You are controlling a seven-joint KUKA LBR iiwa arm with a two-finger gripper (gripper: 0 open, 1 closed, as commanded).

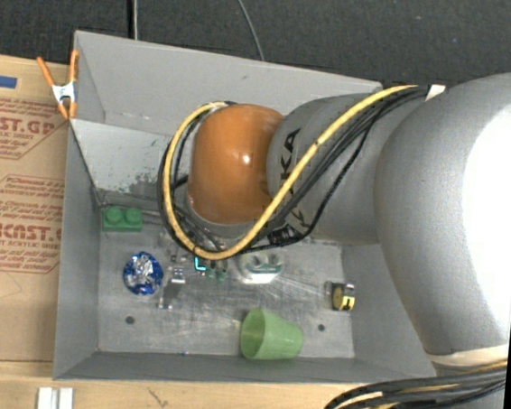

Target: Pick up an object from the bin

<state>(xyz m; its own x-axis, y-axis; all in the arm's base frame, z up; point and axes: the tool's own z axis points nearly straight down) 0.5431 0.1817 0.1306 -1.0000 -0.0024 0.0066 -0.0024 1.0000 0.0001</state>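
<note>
**Op 1:** Entry: the glossy orange domed wrist cover (232,165) hides the middle of the grey metal bin (82,253) floor. I can't read what lies under it.

**Op 2:** Noted. The pale glassy rounded thing (262,268) at its lower edge is half tucked under, kind unclear to me.

**Op 1:** The small yellow-and-black thing (344,297) at right is too small to name. The big grey arm (455,202) runs off the right edge.

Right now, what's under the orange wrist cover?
A whitish clear round thing pokes out past the lower edge of the orange cover, on the bin floor. The cover hides the rest of it and the floor beneath; more could lie there.
</note>
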